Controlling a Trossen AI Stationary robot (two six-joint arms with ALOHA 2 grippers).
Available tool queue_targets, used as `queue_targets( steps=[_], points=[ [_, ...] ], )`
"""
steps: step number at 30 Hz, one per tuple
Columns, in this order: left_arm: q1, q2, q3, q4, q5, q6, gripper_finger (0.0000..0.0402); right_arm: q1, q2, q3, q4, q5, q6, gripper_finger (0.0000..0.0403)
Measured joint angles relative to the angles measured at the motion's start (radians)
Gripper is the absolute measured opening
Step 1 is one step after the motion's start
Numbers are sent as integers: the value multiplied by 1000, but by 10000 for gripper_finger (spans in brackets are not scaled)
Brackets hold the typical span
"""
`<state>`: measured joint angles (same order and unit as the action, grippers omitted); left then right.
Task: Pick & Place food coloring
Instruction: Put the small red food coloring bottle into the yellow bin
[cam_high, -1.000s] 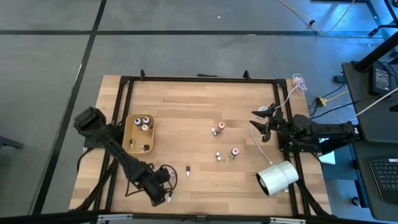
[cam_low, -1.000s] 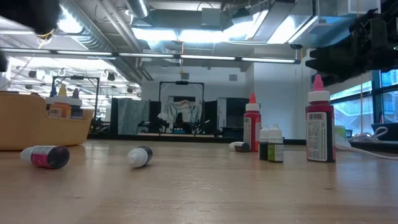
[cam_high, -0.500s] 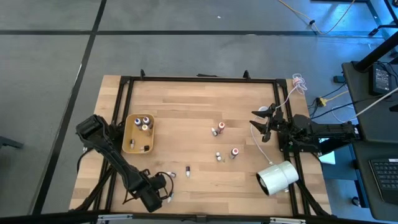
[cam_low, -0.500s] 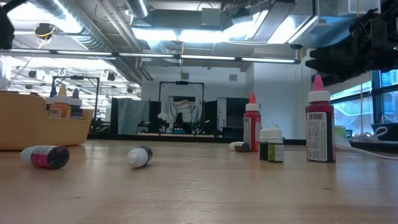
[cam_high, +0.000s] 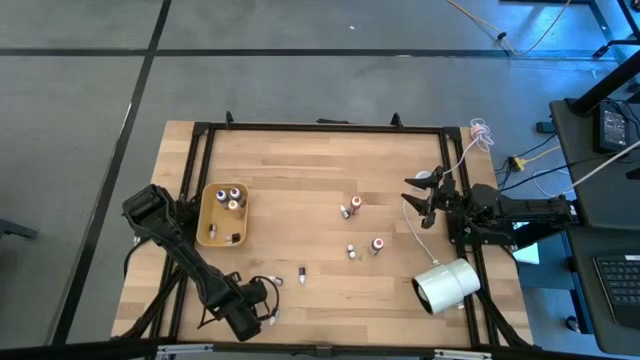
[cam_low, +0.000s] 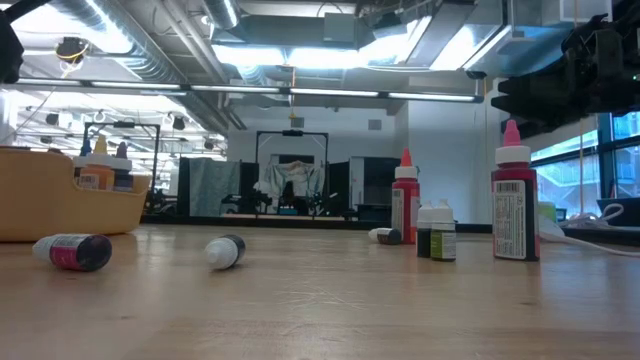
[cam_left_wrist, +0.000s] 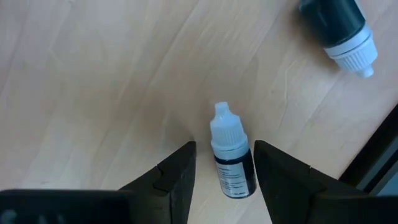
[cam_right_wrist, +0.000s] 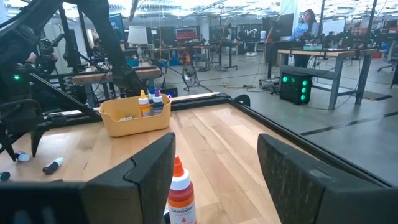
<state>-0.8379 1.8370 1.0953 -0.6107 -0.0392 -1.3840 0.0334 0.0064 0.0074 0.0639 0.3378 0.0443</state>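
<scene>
Small food coloring bottles lie and stand on the wooden table. My left gripper (cam_high: 265, 302) is near the table's near-left corner, pointing down and open. Its fingers stand on either side of a dark bottle with a white cap (cam_left_wrist: 231, 158) lying on its side; I see no clear touch. A second dark bottle (cam_left_wrist: 339, 25) lies just beyond. More bottles sit mid-table (cam_high: 355, 203) (cam_high: 376, 244) (cam_high: 302, 275). Some stand in the tan tray (cam_high: 222, 213). My right gripper (cam_high: 425, 195) hovers open at the right side, with a red bottle (cam_right_wrist: 180, 198) in front of it.
A large white cylinder (cam_high: 447, 285) lies on its side near the right near corner. A black frame rail (cam_high: 320, 127) edges the table. White cables (cam_high: 455, 160) trail by the right arm. The low view shows lying bottles (cam_low: 80, 250) (cam_low: 225, 250) and tall red ones (cam_low: 514, 205).
My left arm swung a little toward the table's near edge and came lower over the bottles at the near-left, then held still. The bottles and the tray kept their places.
</scene>
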Motion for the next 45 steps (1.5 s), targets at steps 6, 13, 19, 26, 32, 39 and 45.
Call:
queue_targets(
  steps=[6,13,19,26,32,39,45],
  points=[
    [1,0,0,0,5,-14,153,0,0,0,0,0,0,229],
    [0,0,0,-10,-8,92,150,0,0,0,0,0,-2,229],
    [2,0,0,-23,-11,184,112,0,0,0,0,0,-4,229],
    [24,-7,0,-35,-26,119,60,0,0,0,0,0,-20,229],
    [61,-99,0,-132,-99,77,59,0,0,0,0,0,-27,229],
    [111,-288,0,-467,-216,-191,60,0,0,0,0,0,-27,229],
    [176,-383,0,-687,-300,-296,61,0,0,0,0,0,-27,229]
  ],
)
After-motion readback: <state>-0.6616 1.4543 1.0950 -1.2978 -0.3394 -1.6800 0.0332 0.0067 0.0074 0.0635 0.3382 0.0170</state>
